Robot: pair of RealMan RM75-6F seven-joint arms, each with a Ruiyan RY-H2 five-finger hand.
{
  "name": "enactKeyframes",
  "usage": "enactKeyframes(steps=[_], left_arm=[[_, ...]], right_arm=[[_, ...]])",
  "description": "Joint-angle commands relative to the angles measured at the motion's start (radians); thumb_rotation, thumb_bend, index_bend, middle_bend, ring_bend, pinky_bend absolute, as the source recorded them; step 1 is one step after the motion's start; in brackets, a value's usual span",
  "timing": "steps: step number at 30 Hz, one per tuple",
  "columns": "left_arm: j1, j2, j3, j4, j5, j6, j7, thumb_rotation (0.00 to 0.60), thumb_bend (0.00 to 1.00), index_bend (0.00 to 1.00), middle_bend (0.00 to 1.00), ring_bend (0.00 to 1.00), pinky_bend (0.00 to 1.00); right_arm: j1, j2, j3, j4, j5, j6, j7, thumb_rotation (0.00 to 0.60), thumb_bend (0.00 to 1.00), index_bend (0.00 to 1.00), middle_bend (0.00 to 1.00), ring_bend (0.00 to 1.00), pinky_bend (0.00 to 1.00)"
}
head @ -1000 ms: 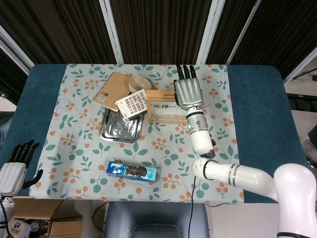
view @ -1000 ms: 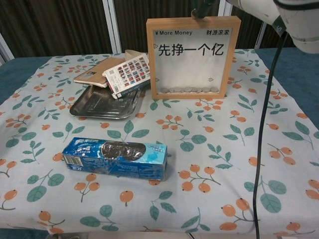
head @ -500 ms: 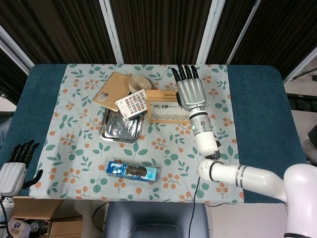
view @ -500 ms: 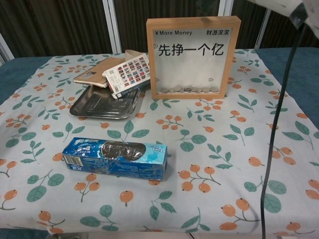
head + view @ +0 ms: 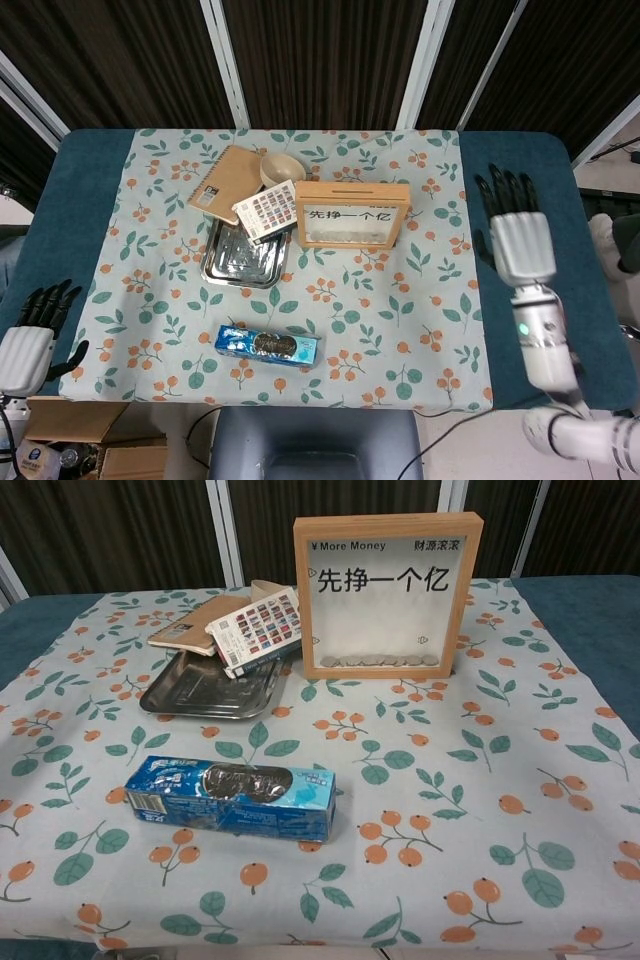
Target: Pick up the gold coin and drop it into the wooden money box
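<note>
The left robot hand hovers over the bench's front left corner, far left of the money box, holding nothing with fingers apart. A metal tray lies just left of the money box, a biscuit pack in front of it. Coins line the money box's floor behind its window. The right robot hand hovers well right of the money box, fingers straight and spread, holding nothing.
</note>
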Motion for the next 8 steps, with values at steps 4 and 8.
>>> enactKeyframes(steps=[4, 8], left_arm=[[-0.002, 0.007, 0.0, -0.022, 0.011, 0.007, 0.026, 0.6, 0.35, 0.0, 0.0, 0.0, 0.0], [-0.003, 0.005, -0.001, -0.028, 0.011, 0.009, 0.041, 0.6, 0.35, 0.0, 0.0, 0.0, 0.0]], right_arm=[[-0.311, -0.053, -0.222, 0.253, -0.186, 0.145, 0.307, 0.6, 0.56, 0.0, 0.0, 0.0, 0.0], [-0.371, -0.105, -0.226, 0.333, -0.228, 0.183, 0.346, 0.6, 0.56, 0.0, 0.0, 0.0, 0.0]])
